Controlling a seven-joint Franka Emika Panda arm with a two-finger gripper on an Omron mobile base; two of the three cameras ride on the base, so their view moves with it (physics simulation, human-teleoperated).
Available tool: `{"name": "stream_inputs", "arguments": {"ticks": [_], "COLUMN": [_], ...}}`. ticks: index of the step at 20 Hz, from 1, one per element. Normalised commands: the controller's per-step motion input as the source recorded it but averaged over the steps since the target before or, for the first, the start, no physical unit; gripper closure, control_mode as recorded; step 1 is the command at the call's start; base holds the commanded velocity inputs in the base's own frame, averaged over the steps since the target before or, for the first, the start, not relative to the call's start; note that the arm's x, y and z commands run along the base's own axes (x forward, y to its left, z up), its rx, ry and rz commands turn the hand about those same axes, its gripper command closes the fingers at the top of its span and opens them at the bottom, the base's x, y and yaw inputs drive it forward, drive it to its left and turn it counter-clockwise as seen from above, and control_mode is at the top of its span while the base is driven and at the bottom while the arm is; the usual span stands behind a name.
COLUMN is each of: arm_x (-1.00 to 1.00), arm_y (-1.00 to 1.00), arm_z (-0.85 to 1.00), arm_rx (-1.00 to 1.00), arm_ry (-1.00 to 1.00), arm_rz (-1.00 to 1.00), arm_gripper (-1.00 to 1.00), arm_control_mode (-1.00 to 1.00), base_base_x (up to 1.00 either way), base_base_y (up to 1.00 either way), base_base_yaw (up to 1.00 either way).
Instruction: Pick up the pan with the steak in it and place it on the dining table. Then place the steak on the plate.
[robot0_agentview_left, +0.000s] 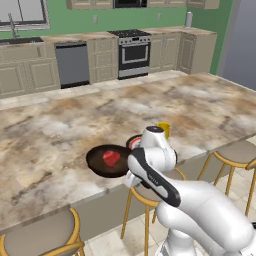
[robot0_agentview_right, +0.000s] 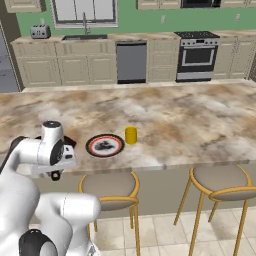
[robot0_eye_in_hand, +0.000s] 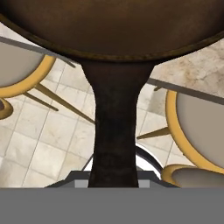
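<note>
1. My claw (robot0_eye_in_hand: 114, 181) is clenched on the long black handle of the pan (robot0_agentview_left: 107, 161); in the hand view the handle runs straight up from between my finger tips to the pan's rim.
2. In the left base view the pan sits over the near edge of the bench (robot0_agentview_left: 60, 130), just left of my wrist. Whether its base touches the stone top or hangs just above it, I cannot tell.
3. The steak (robot0_agentview_left: 111, 158) lies inside the pan, near its middle, a small red chunk.
4. The plate (robot0_agentview_right: 105, 145) lies flat on the bench beside the pan, on the pan's right in the right base view. Red rim, white ring, dark centre.
5. A yellow cup (robot0_agentview_right: 131, 135) stands upright just beside the plate, on its far right side.
6. Stools (robot0_agentview_right: 109, 186) with yellow frames and grey seats stand along the bench's near side, below the pan and plate.
</note>
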Motion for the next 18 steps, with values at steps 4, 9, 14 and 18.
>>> {"name": "stream_inputs", "arguments": {"ticks": [4,9,14,18], "arm_x": [0.11,0.12,0.31,0.35], "arm_y": [0.0,0.0,0.09,0.14], "arm_z": [-0.21,-0.22,-0.17,-0.17], "arm_rx": [0.0,0.0,0.0,0.0], "arm_ry": [0.0,0.0,0.0,0.0], "arm_rz": [-0.02,-0.02,-0.04,-0.05], "arm_gripper": [1.0,1.0,1.0,1.0], "arm_control_mode": [-1.0,-1.0,-1.0,-1.0], "base_base_x": [0.0,0.0,0.0,0.0], "base_base_y": [0.0,0.0,0.0,0.0], "base_base_yaw": [0.0,0.0,0.0,0.0]}}
